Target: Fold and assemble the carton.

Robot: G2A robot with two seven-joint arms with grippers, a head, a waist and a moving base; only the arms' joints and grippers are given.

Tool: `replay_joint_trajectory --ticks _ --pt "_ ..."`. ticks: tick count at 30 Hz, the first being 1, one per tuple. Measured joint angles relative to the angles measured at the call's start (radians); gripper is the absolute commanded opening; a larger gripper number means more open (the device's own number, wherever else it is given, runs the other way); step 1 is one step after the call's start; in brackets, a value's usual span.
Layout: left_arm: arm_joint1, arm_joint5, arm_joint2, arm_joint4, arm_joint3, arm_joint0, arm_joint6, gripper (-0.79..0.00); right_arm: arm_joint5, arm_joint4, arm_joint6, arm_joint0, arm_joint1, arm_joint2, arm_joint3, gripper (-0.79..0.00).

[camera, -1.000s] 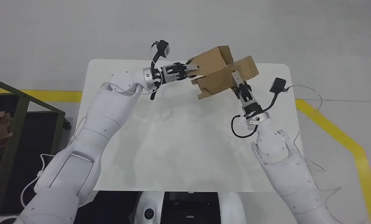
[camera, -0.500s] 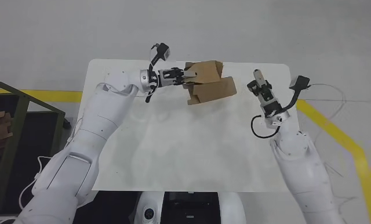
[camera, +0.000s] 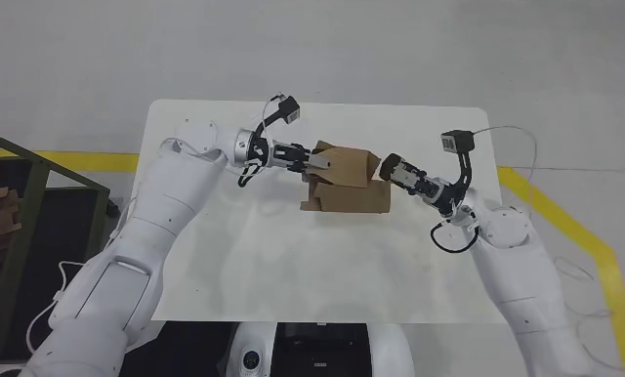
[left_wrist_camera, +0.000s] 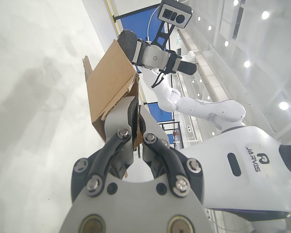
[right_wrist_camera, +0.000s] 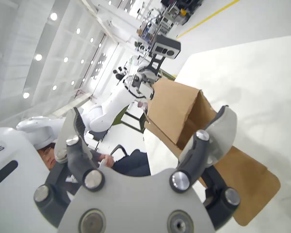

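Left wrist view: left gripper (left_wrist_camera: 135, 112) clenched on brown cardboard carton (left_wrist_camera: 109, 83) flap. Right wrist view: right gripper (right_wrist_camera: 149, 122) splayed, one finger against carton end.

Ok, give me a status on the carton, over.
Left gripper shut on carton flap. Right gripper open, at carton's far end. Carton part-folded, held between both arms over the table.

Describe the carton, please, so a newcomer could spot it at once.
On the white table, look toward the far middle. The carton is there, pinched by the left gripper, the open right gripper at its other end. Its brown cardboard stands out against the white tabletop.
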Motion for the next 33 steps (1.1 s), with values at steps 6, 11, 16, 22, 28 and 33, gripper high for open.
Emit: replay_joint_trajectory --ticks 6,11,16,22,28,33 --pt "0.02 0.03 -0.002 -0.03 -0.038 0.013 -0.03 -0.785 -0.016 0.069 0.142 0.028 0.009 -0.007 0.034 0.0" --pt "0.031 -0.053 -0.027 -0.015 -0.014 0.012 0.052 -0.785 -0.015 0.069 0.14 0.029 0.01 -0.007 0.035 0.0" --pt "0.031 -0.048 -0.027 -0.016 -0.013 0.012 0.048 -0.785 -0.015 0.069 0.14 0.029 0.01 -0.007 0.035 0.0" --pt "0.031 -0.041 -0.025 -0.008 -0.024 0.019 0.059 -0.785 -0.01 0.07 0.137 0.027 0.009 -0.01 0.03 0.0" --pt "0.041 -0.002 -0.032 0.024 -0.07 0.049 0.064 -0.785 0.042 0.146 0.198 0.04 0.013 -0.033 -0.005 0.0" --pt "0.047 0.004 -0.036 0.025 -0.086 0.061 0.037 -0.785 0.096 0.173 0.252 0.077 0.022 -0.06 0.002 0.0"
